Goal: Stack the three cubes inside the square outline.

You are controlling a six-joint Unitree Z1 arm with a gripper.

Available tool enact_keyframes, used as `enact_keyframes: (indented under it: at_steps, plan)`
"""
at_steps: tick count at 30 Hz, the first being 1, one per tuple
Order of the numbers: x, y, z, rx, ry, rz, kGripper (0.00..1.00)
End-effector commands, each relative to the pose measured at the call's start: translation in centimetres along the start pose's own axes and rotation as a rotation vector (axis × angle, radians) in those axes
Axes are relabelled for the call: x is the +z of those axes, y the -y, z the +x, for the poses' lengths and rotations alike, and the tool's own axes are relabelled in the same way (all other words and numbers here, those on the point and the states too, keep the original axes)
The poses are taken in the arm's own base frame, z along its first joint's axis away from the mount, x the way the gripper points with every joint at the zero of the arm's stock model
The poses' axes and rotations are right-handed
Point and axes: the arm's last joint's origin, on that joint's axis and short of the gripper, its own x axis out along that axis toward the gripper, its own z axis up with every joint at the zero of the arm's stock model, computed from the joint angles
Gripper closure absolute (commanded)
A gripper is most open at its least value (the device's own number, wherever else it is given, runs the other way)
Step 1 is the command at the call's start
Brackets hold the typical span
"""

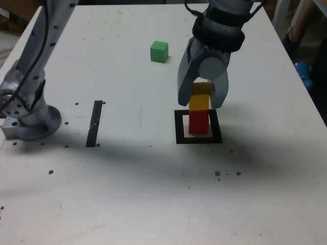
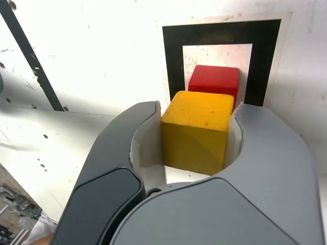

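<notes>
The red cube [image 1: 199, 122] stands inside the black square outline [image 1: 199, 139] at centre right of the exterior view. The yellow cube [image 1: 200, 99] is held above it, and my gripper [image 1: 201, 103] comes down from above with a finger on each side of it. In the wrist view the yellow cube [image 2: 196, 132] fills the gap between both grey fingers [image 2: 122, 153] of the gripper [image 2: 199, 109], touching their inner pads. Beyond it show the red cube [image 2: 214, 81] and the square outline [image 2: 173, 56]. The green cube [image 1: 159, 51] lies alone farther back on the table.
A thin black strip [image 1: 95, 122] is stuck to the white table on the exterior view's left, also seen in the wrist view [image 2: 30, 61]. The arm's grey base [image 1: 25, 117] stands at the left edge. Blue items [image 1: 304, 71] sit beyond the table's right edge.
</notes>
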Motion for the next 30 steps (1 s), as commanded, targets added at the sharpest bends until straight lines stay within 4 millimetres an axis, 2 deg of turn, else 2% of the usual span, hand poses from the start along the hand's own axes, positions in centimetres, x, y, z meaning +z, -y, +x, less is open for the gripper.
enact_keyframes:
  at_steps: [1,13,15,19,21,30]
  plan:
    - [-0.1,0.2,0.1,-0.001,-0.009,0.001,0.68]
    - [0.6,0.6,0.8,-0.004,-0.02,0.007,0.67]
    - [0.7,0.6,1.0,-0.004,-0.021,0.009,0.55]
    - [0.7,0.7,1.2,-0.002,-0.024,0.012,0.15]
    - [0.7,0.7,1.3,-0.002,-0.026,0.013,0.02]
    - [0.2,0.7,0.9,0.004,-0.017,0.011,0.0]
